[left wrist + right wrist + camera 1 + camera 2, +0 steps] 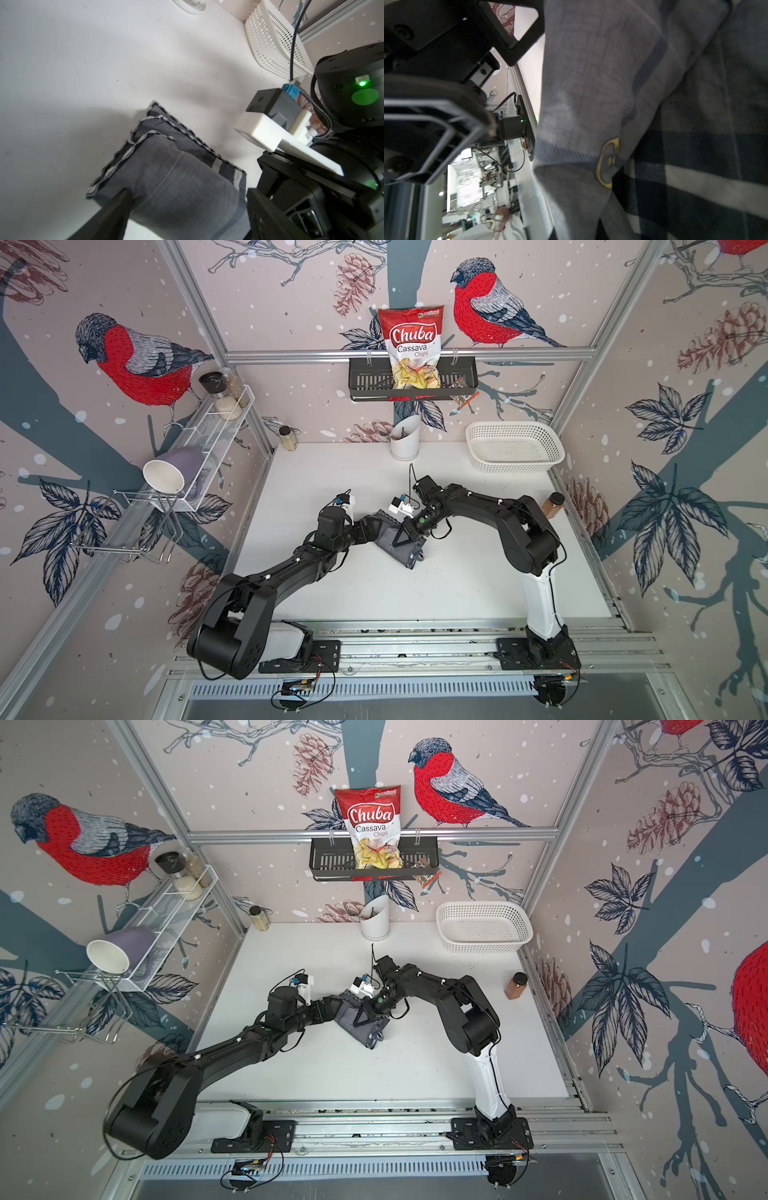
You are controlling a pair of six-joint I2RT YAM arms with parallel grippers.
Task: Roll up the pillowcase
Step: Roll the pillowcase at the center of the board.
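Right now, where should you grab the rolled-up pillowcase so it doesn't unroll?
Probably the middle of the pillowcase, from straight above, one finger on each side of the roll. It's a flattish, loose bundle, and its loose wavy-stitched flap sticks out along one side, so squeezing across should pin that flap shut.

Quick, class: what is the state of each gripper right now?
Left gripper: open, jaws astride the rolled pillowcase.
Right gripper: closed, seemingly pinching the pillowcase.
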